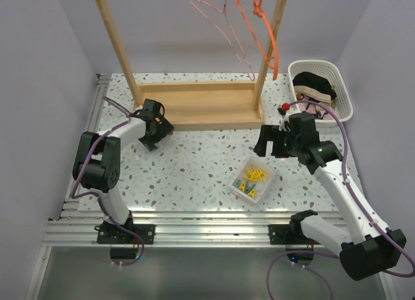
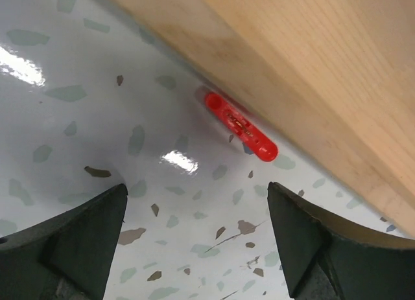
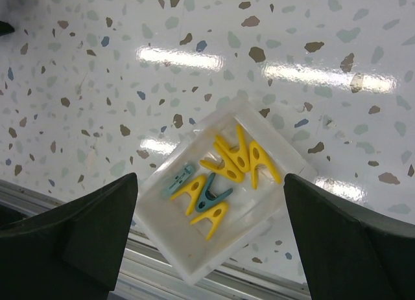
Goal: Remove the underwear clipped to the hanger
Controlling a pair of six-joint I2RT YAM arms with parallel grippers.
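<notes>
Both hangers (image 1: 259,8) hang bare on the rack, and the underwear (image 1: 316,87) lies heaped in the white basket (image 1: 348,99) at the far right. We judge the unclipping done and the tidying of pegs in hand. Our left tool (image 2: 198,203) hovers released over a red peg (image 2: 240,127) lying on the table against the rack's wooden base (image 2: 311,67). Next it must drop and pinch that peg. Our right tool (image 3: 209,180) hangs released and empty above the peg tray (image 3: 188,271).

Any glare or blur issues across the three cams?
Top external: sharp, no glare on the table. Left wrist: small glare spots on the table, red clip crisp. Right wrist: two light streaks above the clip tray, clips readable.
</notes>
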